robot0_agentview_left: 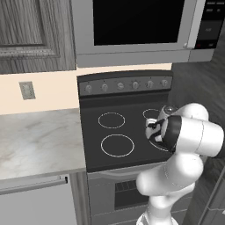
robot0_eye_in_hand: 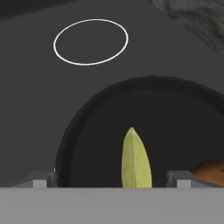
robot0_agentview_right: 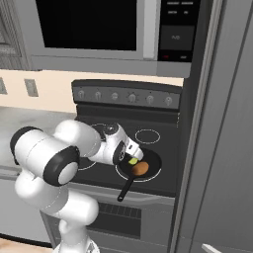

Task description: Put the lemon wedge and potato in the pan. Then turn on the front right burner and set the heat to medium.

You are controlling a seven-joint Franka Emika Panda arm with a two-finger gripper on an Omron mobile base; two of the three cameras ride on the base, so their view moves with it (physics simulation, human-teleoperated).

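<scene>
The black pan (robot0_agentview_right: 148, 159) sits on the right front of the cooktop, its handle (robot0_agentview_right: 125, 189) pointing toward the stove's front edge. The orange-brown potato (robot0_agentview_right: 140, 169) lies in it, with the yellow-green lemon wedge (robot0_agentview_right: 133, 161) just to its left. My gripper (robot0_agentview_right: 130, 153) hovers low over the pan's left side and is open. In the hand view the lemon wedge (robot0_eye_in_hand: 136, 161) lies on the pan floor (robot0_eye_in_hand: 113, 122) between my spread fingertips (robot0_eye_in_hand: 40, 180), touching neither. The potato (robot0_eye_in_hand: 213, 171) peeks in at the right. The front right burner is hidden under the pan.
Knobs (robot0_agentview_right: 132, 98) line the stove's back panel, with a microwave (robot0_agentview_right: 94, 29) above. White-ringed burners (robot0_agentview_left: 117, 145) lie left of the pan. A marble counter (robot0_agentview_left: 35, 136) runs to the left, and a tall grey fridge wall (robot0_agentview_right: 222, 128) stands close on the right.
</scene>
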